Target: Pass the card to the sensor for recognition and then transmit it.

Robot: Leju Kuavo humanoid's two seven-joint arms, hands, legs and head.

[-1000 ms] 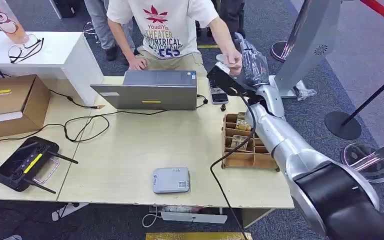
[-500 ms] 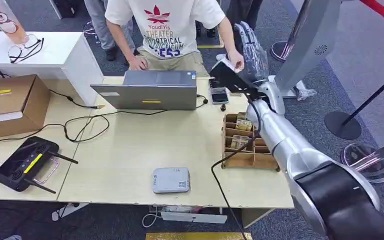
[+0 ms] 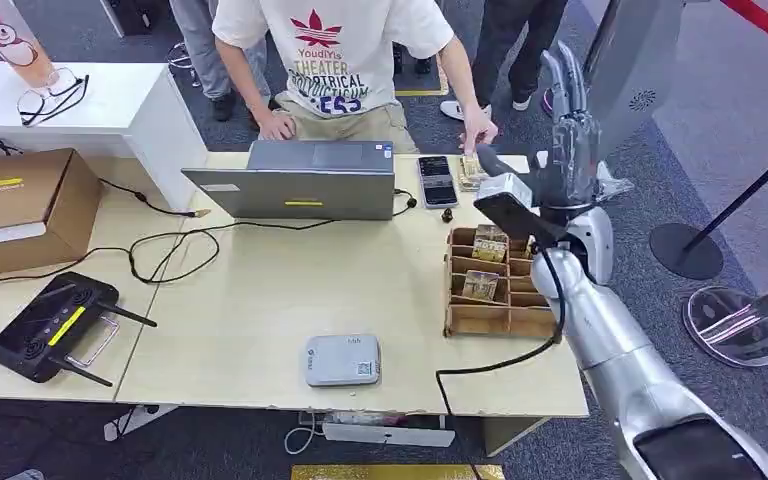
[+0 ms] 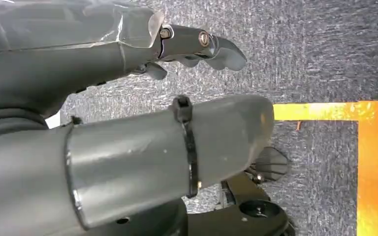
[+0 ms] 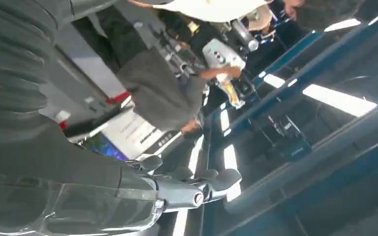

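Up and back swings the right robot hand (image 3: 567, 130) since a second ago: it was out by the person's (image 3: 345, 60) hand near the far edge of the surface (image 3: 250, 300), and now it stands raised off the right end of that surface, fingers (image 3: 558, 75) straight, spread and pointing up, holding nothing. And the card (image 3: 471, 168) has come down: the person's hand (image 3: 478, 128), which was up by the robot hand then, now reaches to it as it lies on the surface just beside the phone (image 3: 437, 181), behind the tray. Eyes on the wooden divided tray (image 3: 490, 320) at the right end of the surface: its far compartments carry a small stack of cards (image 3: 489, 243), a middle compartment holds another card (image 3: 479, 285) leaning upright, and the near compartments show bare wood. Off at the left end sits a brown cardboard box (image 3: 22, 205), flaps closed, contents out of sight. Grey sensor box (image 3: 342, 360) lies flat near the front edge, well apart from the card. Laptop (image 3: 305, 180) is open, its back to our side, with the person bent over it, and a black controller (image 3: 50, 328) rests at the left front. In the left wrist view, the left robot hand (image 4: 128, 113) hangs over grey carpet (image 4: 325, 59), fingers (image 4: 202, 46) open, nothing in them.
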